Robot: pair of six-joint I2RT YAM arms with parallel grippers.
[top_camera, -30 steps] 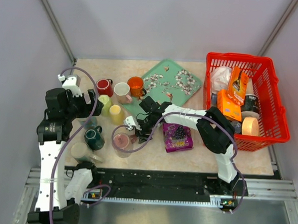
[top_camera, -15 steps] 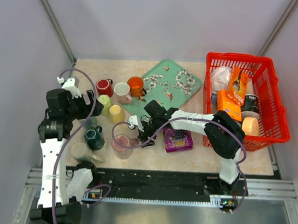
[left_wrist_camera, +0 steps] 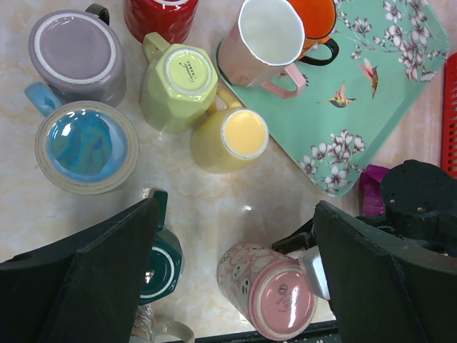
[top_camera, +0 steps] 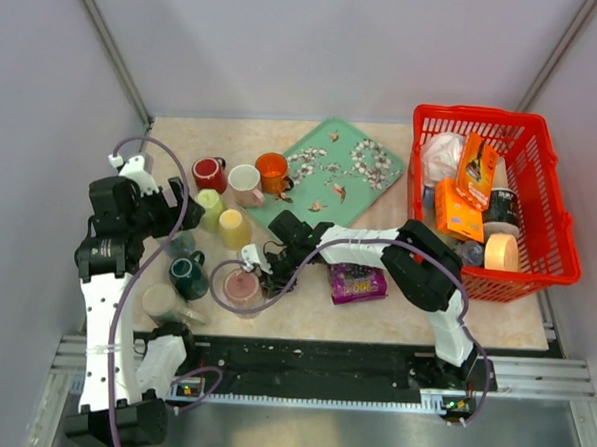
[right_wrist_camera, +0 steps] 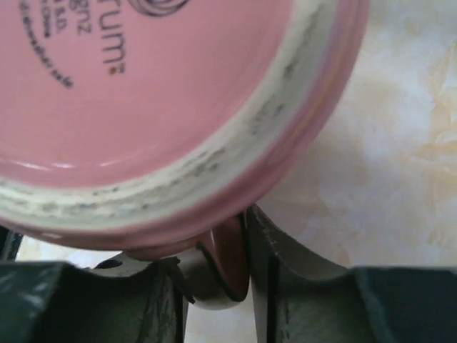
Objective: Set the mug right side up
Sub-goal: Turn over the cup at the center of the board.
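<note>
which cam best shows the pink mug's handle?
Right wrist: close up, the handle of the upside-down pink ceramic mug sits between the fingers of the right gripper. Left wrist shows its base and patterned side. Top external shows it small.

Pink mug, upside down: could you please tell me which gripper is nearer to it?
Right. The right gripper straddles the handle of the pink mug; the left gripper hangs open above, apart from it.
</note>
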